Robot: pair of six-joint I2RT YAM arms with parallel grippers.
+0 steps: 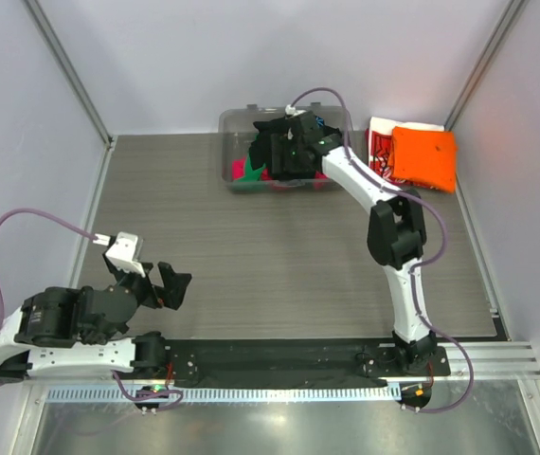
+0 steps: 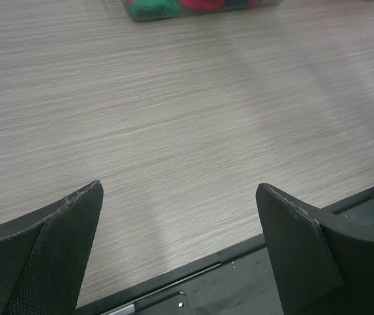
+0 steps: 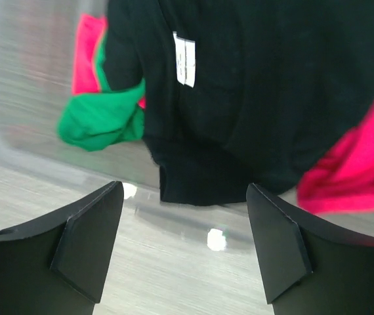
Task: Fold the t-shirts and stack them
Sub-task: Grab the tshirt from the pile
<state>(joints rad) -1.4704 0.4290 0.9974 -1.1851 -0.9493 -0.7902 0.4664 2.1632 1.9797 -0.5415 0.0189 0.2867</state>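
A black t-shirt (image 3: 252, 98) with a white neck label lies heaped in the clear bin (image 1: 237, 123), inside its near wall. A green t-shirt (image 3: 102, 118) and a magenta one (image 3: 351, 177) lie beside it in the bin. My right gripper (image 3: 185, 190) hangs open just in front of the black shirt's lower edge, with nothing between its fingers; in the top view this gripper (image 1: 272, 163) is over the bin. A folded orange t-shirt (image 1: 424, 158) lies on a red-and-white printed one (image 1: 379, 147) at the back right. My left gripper (image 1: 161, 284) is open and holds nothing, high near the front left.
The bin's see-through near wall (image 3: 16, 131) stands between my right fingers and the cloth. Grey walls close the back and sides. A black strip (image 2: 252, 275) runs along the table's near edge under my left gripper (image 2: 179, 189). The bin (image 2: 138, 16) shows far ahead of it.
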